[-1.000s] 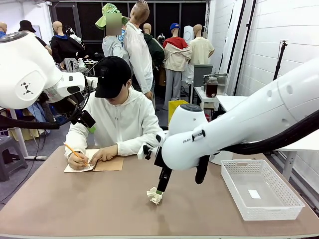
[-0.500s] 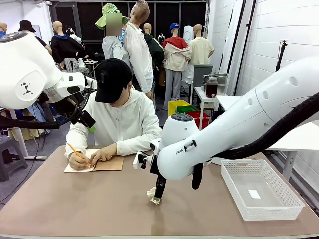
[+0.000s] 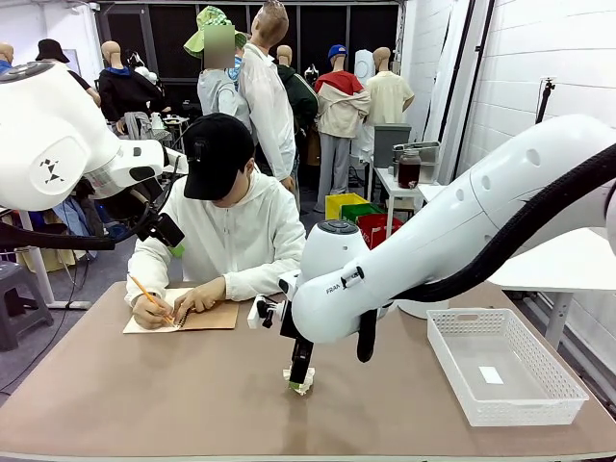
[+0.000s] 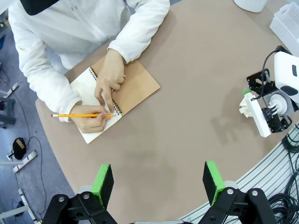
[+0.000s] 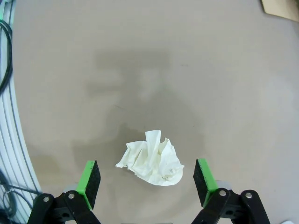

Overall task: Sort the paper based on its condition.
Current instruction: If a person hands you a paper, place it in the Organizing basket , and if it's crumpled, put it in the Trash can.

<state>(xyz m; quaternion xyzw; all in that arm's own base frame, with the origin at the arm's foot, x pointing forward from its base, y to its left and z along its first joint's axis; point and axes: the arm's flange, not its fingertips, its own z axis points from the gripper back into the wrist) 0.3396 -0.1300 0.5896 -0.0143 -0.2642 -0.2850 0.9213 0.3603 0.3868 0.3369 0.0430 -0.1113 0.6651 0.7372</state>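
Left gripper (image 4: 159,179) jaws apart, nothing held | right gripper (image 5: 145,182) has descended, jaws spread wide, straddling crumpled paper (image 5: 150,163), not gripping | paper lies on table (image 3: 144,395); basket (image 3: 448,366) at its 3 o'clock | grasp likely next

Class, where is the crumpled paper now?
Front view: the crumpled paper lies on the table within the open right gripper, left of the white basket.

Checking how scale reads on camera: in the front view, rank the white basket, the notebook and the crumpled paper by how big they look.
Largest: white basket.
Next: notebook, though it lies farther away.
Smallest: crumpled paper, partly hidden yet clearly smallest.
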